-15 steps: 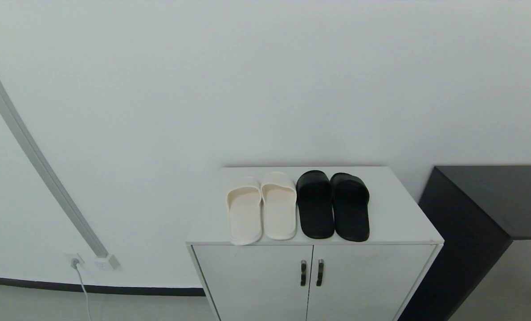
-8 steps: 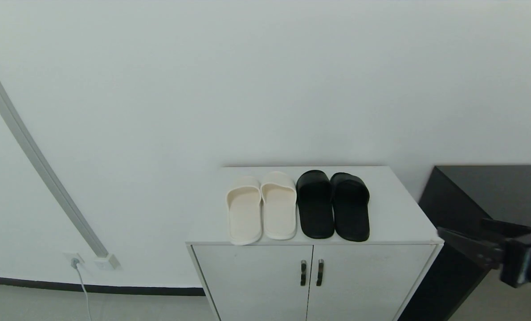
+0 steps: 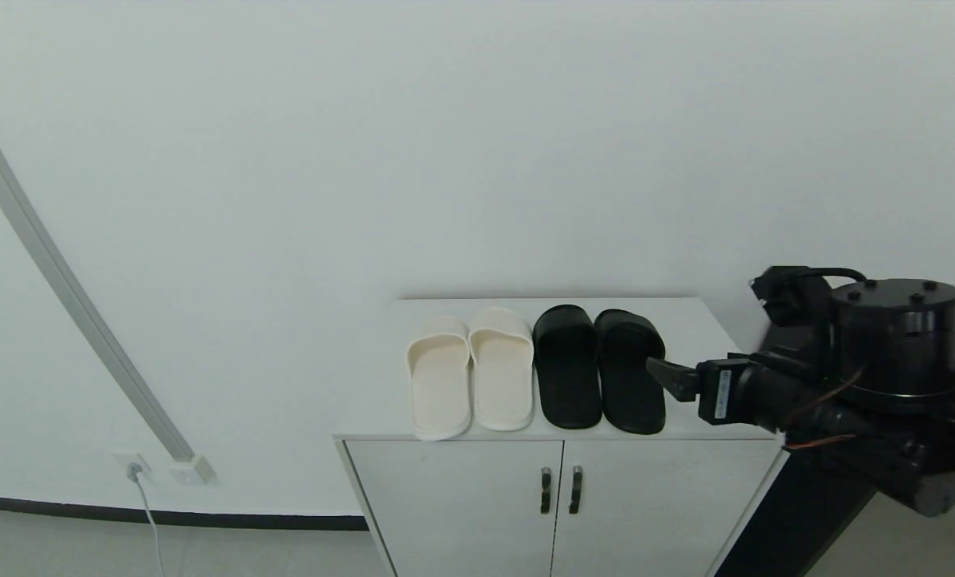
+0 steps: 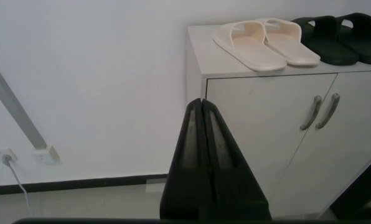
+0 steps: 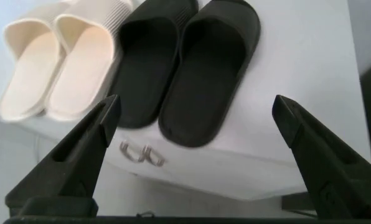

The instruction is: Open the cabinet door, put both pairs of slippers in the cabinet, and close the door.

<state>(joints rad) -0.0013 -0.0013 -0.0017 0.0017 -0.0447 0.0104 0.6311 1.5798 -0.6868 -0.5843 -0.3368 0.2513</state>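
A white cabinet (image 3: 461, 513) stands against the wall with both doors shut, its two dark handles (image 3: 561, 490) side by side at the middle. On its top lie a cream pair of slippers (image 3: 469, 373) and, to their right, a black pair (image 3: 598, 369). My right gripper (image 3: 670, 378) hovers over the top's right front part, just right of the black pair, open with its fingers wide apart (image 5: 196, 102). The black slippers (image 5: 179, 68) and cream slippers (image 5: 55, 62) lie to its left. My left gripper (image 4: 202, 106) is shut, low and in front of the cabinet's left side (image 4: 260, 124).
A black piece of furniture (image 3: 766, 529) stands close against the cabinet's right side. A slanted cable duct (image 3: 61, 280) runs down the wall on the left to a socket (image 3: 131, 467) with a plugged-in cord near the floor.
My right arm has come in from the right edge of the head view and moved left to the cabinet top beside the black slippers. Slippers and doors are unmoved.
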